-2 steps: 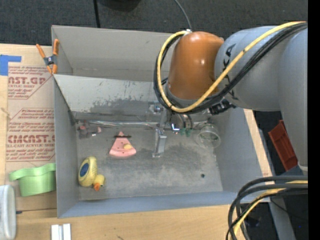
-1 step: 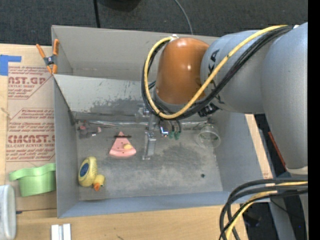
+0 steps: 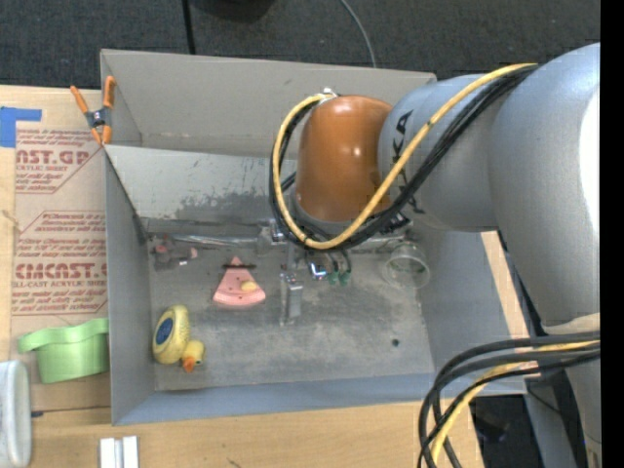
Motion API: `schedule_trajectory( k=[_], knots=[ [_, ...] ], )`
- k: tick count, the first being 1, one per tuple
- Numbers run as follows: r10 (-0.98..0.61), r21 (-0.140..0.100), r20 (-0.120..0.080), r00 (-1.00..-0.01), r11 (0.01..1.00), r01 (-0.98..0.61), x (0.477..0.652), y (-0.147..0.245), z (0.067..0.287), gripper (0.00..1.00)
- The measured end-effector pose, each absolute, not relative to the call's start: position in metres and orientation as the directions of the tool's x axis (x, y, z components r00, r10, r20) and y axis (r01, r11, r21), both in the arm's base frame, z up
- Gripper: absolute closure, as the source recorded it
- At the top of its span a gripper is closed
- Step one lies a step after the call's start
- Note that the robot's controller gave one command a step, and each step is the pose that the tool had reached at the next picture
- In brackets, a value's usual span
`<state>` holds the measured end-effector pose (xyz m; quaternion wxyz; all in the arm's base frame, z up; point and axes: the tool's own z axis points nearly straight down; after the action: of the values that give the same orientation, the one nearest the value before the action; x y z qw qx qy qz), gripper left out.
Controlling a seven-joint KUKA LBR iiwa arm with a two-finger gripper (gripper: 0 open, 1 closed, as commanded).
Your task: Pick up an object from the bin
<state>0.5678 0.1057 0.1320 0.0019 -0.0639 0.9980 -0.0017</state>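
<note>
Gripper (image 3: 290, 312): low over bare floor of the grey metal bin (image 3: 292, 388), just right of a pink wedge-shaped flat toy (image 3: 239, 290); jaws: apart or together cannot be told. Nearest candidate: the pink wedge, mid-floor, lying flat. Further out: yellow rubber duck (image 3: 174, 337), front-left corner; clear round plastic cup (image 3: 406, 261), right side. Risks, as judged: closing beside the wedge takes nothing; a flat piece may slide off sideways; further descent may strike the floor
</note>
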Motion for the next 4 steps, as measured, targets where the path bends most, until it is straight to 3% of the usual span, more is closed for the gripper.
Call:
schedule_trajectory(
  k=[1,2,3,4],
  knots=[
    [-0.148,0.005,-0.011,-0.989,0.989,-0.148,0.56,0.135,0.097,0.0],
    [-0.16,0.003,-0.007,-0.987,0.987,-0.16,0.559,0.139,0.087,0.0],
    [-0.254,0.004,0.003,-0.967,0.967,-0.254,0.557,0.135,0.11,0.0],
    [-0.273,0.001,-0.02,-0.962,0.962,-0.273,0.561,0.134,0.141,0.0]
  ],
)
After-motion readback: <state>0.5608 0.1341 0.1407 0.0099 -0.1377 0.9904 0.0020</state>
